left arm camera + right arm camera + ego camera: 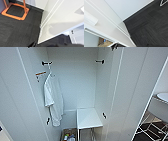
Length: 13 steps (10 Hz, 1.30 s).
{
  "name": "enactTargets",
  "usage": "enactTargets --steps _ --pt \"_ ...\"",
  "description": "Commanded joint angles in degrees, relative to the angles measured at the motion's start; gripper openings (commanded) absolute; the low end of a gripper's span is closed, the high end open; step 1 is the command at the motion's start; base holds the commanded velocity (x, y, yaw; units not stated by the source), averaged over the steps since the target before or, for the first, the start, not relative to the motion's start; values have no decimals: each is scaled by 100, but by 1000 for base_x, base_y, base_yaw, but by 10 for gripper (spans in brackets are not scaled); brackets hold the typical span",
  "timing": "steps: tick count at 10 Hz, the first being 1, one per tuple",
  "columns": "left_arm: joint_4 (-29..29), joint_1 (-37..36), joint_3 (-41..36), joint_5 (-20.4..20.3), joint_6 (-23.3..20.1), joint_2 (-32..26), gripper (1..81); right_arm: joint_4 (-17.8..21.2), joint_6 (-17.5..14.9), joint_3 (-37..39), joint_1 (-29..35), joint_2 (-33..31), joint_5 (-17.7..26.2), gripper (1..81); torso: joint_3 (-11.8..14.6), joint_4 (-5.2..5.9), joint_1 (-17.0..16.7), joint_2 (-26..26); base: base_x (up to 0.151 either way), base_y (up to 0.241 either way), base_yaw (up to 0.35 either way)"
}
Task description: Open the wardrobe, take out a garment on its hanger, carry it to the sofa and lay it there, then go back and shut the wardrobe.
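The tall white two-door wardrobe was seen standing open across the head view, both doors swung wide at the frame's left and right. A white shirt was hung from a black peg on the inner wall at upper left; a second black peg was fixed opposite at upper right. A white box-shaped shelf was set low in the interior, with a brown basket of small items below it at bottom centre. An orange frame base was pictured on dark grey carpet at upper left of the left wrist view. Whether either gripper was released or clenched could not be told.
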State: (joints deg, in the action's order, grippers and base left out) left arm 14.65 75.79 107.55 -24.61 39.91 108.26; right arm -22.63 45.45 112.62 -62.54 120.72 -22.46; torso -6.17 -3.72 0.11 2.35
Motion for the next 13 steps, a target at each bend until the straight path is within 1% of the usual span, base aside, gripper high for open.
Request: enactTargets --steps 1,2,3,4,6,7,8,9,10,11,12,13 --pt "46 -901 170 97 604 -788 811 -13 956 225 1193 -801 22 811 0 0 0 0 0 0 0" --pt "46 -1156 257 114 891 -840 811 -40 1348 113 1466 -897 30 811 0 0 0 0 0 0 0" --pt "55 -1463 337 192 1123 -858 811 -40 1572 -39 1722 -960 31 811 -2 0 0 0 0 0 0" --pt "73 -1816 320 422 1177 -867 811 -49 1765 -258 2053 -968 161 811 -2 0 0 0 0 0 0" --pt "231 -2456 223 1011 1194 -779 811 -49 1827 -549 2661 -793 734 811 -7 0 2 -2 0 0 0" --pt "284 -2775 135 1310 1194 -744 811 -23 1836 -593 2881 -636 961 811 -7 0 2 -2 0 0 0" --pt "293 -3020 22 1475 1194 -735 811 -14 1914 -628 3014 -487 1084 811 -7 0 5 -5 0 0 0" --pt "301 -3275 -179 1729 1194 -692 811 13 2002 -680 3084 -319 1120 811 -9 0 5 -5 0 0 0" --pt "405 -3565 -372 2079 1186 -571 811 21 2090 -742 3094 -119 1129 811 -9 0 7 -7 0 0 0" --pt "529 -3768 -645 2459 1186 -376 811 13 2144 -795 3041 77 1129 811 -11 0 9 -7 0 0 0" --pt "643 -3839 -970 2750 1177 -43 811 -66 2135 -926 2917 322 1121 811 -11 0 9 -9 0 0 0" --pt "776 -3848 -1183 2945 1168 223 811 -119 2135 -1023 2777 473 1077 811 -13 0 11 -9 0 0 0"
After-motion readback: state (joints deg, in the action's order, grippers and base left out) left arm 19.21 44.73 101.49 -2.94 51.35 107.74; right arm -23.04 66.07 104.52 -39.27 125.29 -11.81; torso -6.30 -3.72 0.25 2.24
